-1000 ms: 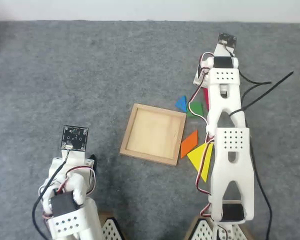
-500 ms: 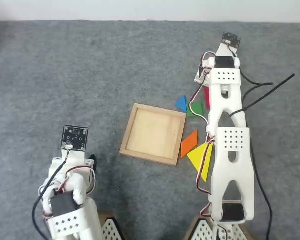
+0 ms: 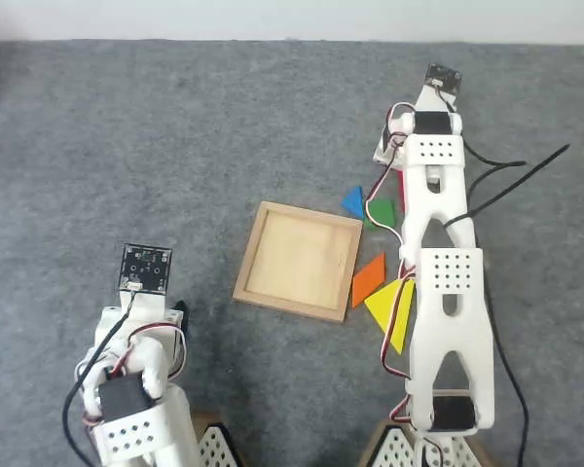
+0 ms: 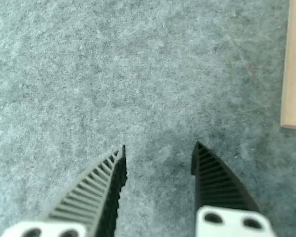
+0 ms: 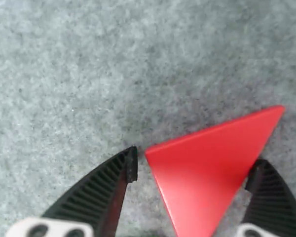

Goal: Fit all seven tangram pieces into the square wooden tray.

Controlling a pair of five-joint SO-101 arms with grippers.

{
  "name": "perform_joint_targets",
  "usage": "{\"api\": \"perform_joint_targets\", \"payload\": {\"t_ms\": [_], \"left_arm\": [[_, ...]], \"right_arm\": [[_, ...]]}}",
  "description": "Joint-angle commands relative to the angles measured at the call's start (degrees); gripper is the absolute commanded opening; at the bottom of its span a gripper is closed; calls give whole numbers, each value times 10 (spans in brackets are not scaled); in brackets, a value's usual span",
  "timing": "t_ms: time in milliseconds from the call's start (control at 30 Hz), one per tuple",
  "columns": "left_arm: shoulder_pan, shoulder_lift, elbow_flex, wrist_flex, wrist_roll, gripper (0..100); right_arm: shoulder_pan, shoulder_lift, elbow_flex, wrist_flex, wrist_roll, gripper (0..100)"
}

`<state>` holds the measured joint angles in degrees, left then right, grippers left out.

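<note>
The square wooden tray (image 3: 300,261) lies empty at the table's middle. To its right lie a blue triangle (image 3: 352,201), a green piece (image 3: 381,211), an orange piece (image 3: 368,279) and a yellow triangle (image 3: 389,309). A red triangle (image 5: 207,163), seen from above as a red sliver (image 3: 402,190), lies under the right arm (image 3: 438,243). My right gripper (image 5: 196,160) is open and straddles the red triangle on the carpet, one fingertip (image 5: 130,160) just clear of its corner. My left gripper (image 4: 160,148) stands open over bare carpet, with the tray's edge (image 4: 293,64) off to one side.
Grey carpet covers the whole table. The left arm (image 3: 136,379) sits folded at the near left, well away from the tray. The right arm's cables (image 3: 506,185) trail to the right. A pale wall strip runs along the far edge.
The right arm's wrist has shifted very slightly over the red triangle and back. The left arm, the tray and the pieces have not moved.
</note>
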<state>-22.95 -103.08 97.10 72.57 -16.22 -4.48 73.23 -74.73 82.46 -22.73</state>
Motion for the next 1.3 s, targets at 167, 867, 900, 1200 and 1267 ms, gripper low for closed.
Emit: {"api": "perform_joint_targets", "payload": {"t_ms": [167, 867, 900, 1200, 1267], "left_arm": [[2, -11, -7, 1, 4, 209], [2, -11, -7, 1, 4, 209], [2, -11, -7, 1, 4, 209], [2, -11, -7, 1, 4, 209], [2, -11, -7, 1, 4, 209]], "right_arm": [[21, 5, 9, -9, 4, 258], [68, 20, -173, 162, 7, 102], [63, 20, -207, 175, 7, 102], [22, -29, -202, 185, 84, 102], [27, -25, -197, 141, 95, 102]]}}
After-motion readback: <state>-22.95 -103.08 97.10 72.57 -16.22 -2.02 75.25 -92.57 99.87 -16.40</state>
